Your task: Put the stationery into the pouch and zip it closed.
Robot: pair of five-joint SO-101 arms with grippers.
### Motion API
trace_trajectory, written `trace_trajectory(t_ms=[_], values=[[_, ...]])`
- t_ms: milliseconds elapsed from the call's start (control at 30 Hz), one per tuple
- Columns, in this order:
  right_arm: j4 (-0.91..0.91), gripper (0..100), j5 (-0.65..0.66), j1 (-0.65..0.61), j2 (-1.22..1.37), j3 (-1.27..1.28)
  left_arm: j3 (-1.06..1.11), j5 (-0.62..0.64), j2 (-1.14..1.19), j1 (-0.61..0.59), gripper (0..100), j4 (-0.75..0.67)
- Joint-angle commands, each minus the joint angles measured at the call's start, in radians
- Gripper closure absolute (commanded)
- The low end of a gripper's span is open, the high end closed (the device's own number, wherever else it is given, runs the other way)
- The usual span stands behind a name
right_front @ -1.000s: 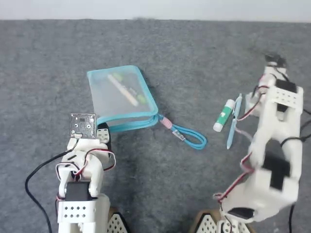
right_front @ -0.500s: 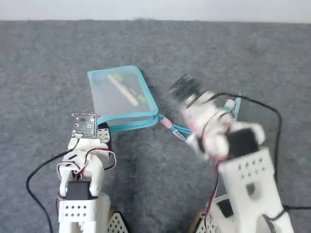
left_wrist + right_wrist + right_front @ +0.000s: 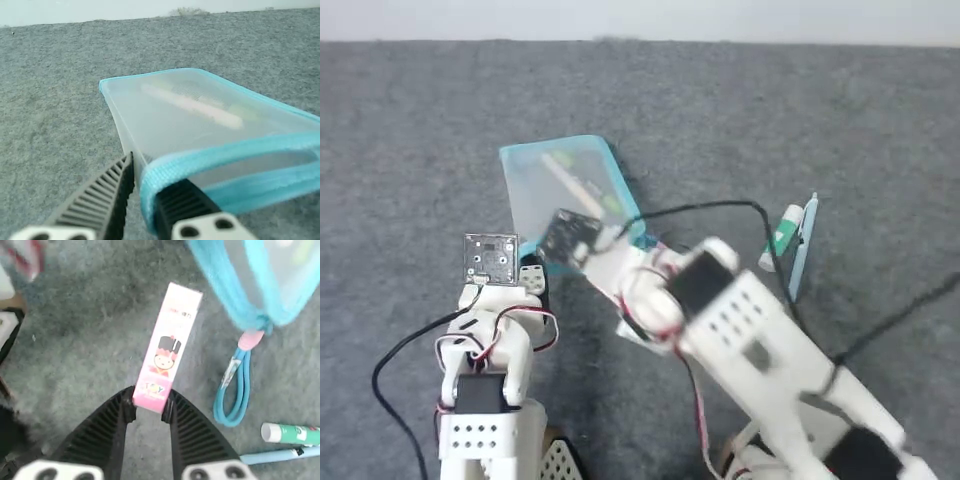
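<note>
A grey felt surface [image 3: 420,120] carried a clear pouch [image 3: 555,185] with blue trim, lying left of the middle. Its zipped edge faced the near edge of the surface and ran left to right. Pale and green items showed through its wall.

The left tool [image 3: 146,175] sat at the pouch's near left corner. Its two black fingers were pressed on the blue trim, pinching the pouch there.

The right arm stretched across the middle of the surface to the pouch's near right corner. The right tool [image 3: 148,409] pinched one short end of a slim pink and white box [image 3: 172,335]. The box's long axis ran straight out from the tool. Its free end pointed at the surface just beside the pouch's blue edge, not touching it.

A blue strap [image 3: 232,395] hung from that pouch corner by a pink tab [image 3: 248,339] and lay looped on the surface.

Toward the right edge, a green and white glue stick [image 3: 780,237] and a light blue pen [image 3: 802,255] lay side by side. Both had their long axes running roughly from near edge to far edge, well apart from the pouch.
</note>
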Motion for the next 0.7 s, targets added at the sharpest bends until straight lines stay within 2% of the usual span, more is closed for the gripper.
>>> trace_trajectory(t_ms=[0,567,667], values=[[-0.022,99.1,-0.015,-0.012,0.145,-0.212,0.001,-0.012,-0.018,0.008,99,-0.018],[0.14,99.1,-0.068,0.044,0.71,-0.864,0.001,-0.012,-0.018,0.009,99,-0.015],[0.173,99.0,-0.129,0.048,0.783,-1.005,0.001,-0.012,-0.018,0.011,99,-0.015]])
